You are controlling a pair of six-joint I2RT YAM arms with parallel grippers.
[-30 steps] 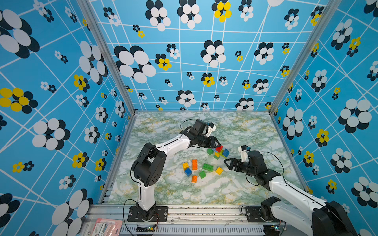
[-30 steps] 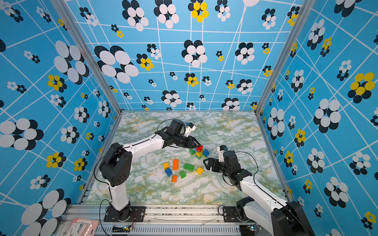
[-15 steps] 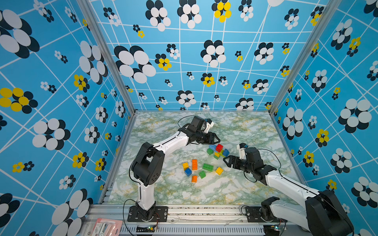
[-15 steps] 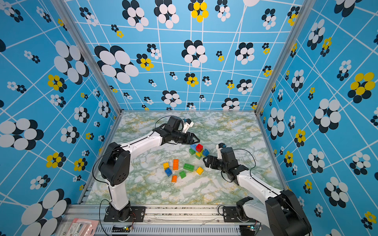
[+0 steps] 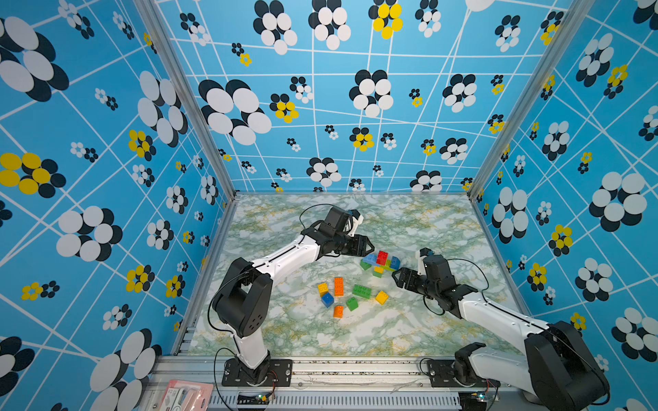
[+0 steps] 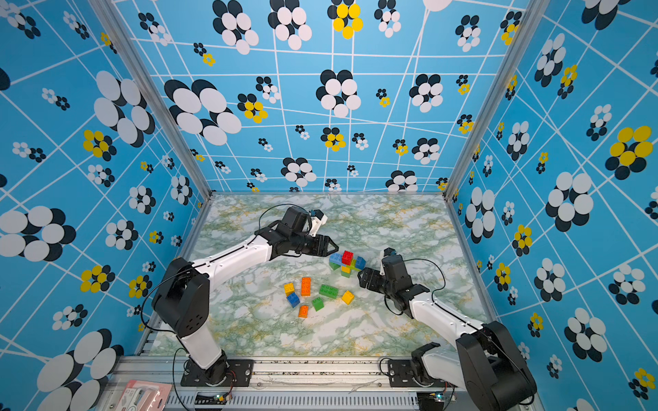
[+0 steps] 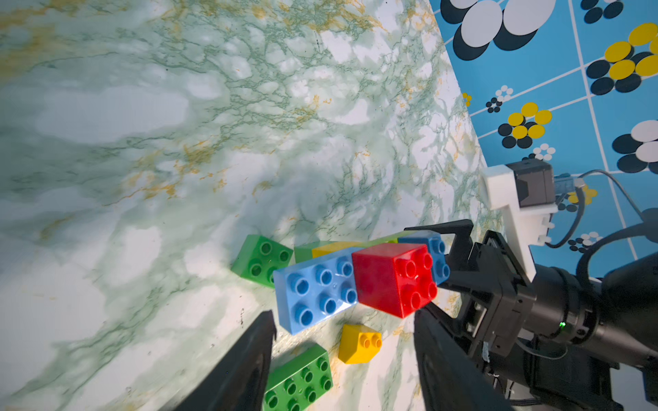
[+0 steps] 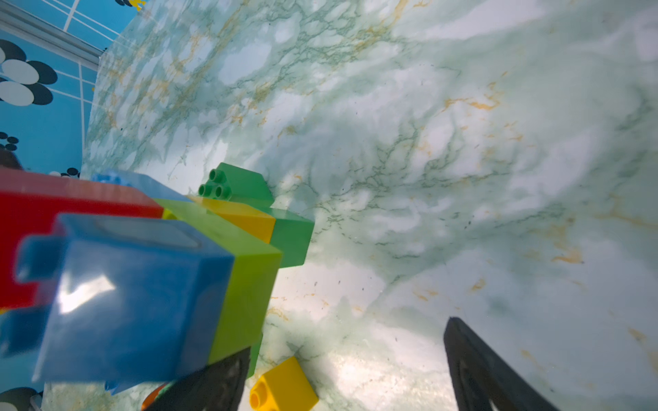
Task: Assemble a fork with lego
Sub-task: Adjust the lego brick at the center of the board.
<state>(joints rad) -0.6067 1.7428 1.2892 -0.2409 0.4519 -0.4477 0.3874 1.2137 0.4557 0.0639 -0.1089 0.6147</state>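
red brick [image 7: 393, 281] shows studs from left wrist, not right; left tool [image 5: 368, 246], right tool [image 5: 397, 279] wide.

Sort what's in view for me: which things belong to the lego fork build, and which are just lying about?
Belongs: joined brick cluster; long orange brick; long green brick; loose blue brick; small green brick; small orange brick; two yellow bricks.
Lying about: pink packet at the front edge.

Far table [image 5: 409, 220] bare, joined lego cluster [image 5: 381, 261] mid-table, loose lego bricks [image 5: 362, 290] nearer, front strip open.
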